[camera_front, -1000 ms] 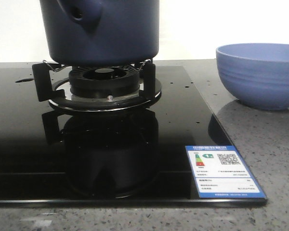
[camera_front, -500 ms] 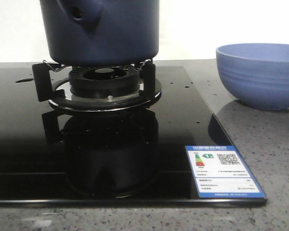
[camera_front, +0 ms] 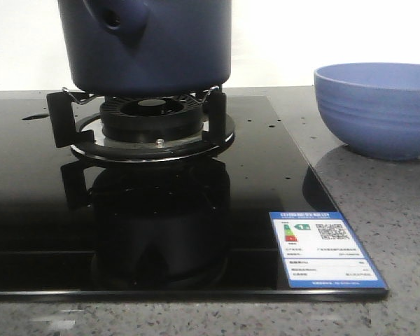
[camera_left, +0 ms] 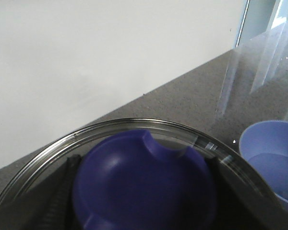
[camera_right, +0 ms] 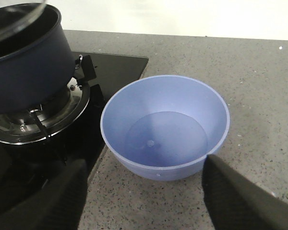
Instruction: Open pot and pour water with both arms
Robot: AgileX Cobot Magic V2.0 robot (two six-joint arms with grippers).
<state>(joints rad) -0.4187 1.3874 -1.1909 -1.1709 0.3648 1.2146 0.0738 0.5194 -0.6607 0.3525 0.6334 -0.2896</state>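
Pot (camera_front: 154, 49), dark navy and straight-sided, sits on the black prongs of the burner (camera_front: 151, 119) at the back left of the glossy black cooktop (camera_front: 49, 210), with its tapered lug and round hole turned toward the front camera; its top runs out of that view. In the right wrist view the pot (camera_right: 26, 62) shows an open dark mouth, and the curved edge of a glass lid (camera_right: 19, 17) hangs above and partly across its rim. The left wrist view looks down on that glass lid (camera_left: 110, 132) and its navy knob (camera_left: 144, 189); dark fingers (camera_left: 62, 191) of the left hand (camera_left: 144, 201) stand on either side of the knob, closed in against it, so the hand has hold of the lid by the knob. The right hand (camera_right: 144, 201) hovers with its two dark fingers (camera_right: 53, 201) spread wide apart, holding nothing, above the near rim of the periwinkle bowl (camera_right: 165, 127). That bowl (camera_front: 378, 108) rests on the grey speckled table (camera_front: 378, 196) just to the right of the cooktop, well apart from the pot, and has water inside. An energy label sticker (camera_front: 325, 248) lies flat on the front right corner of the cooktop.
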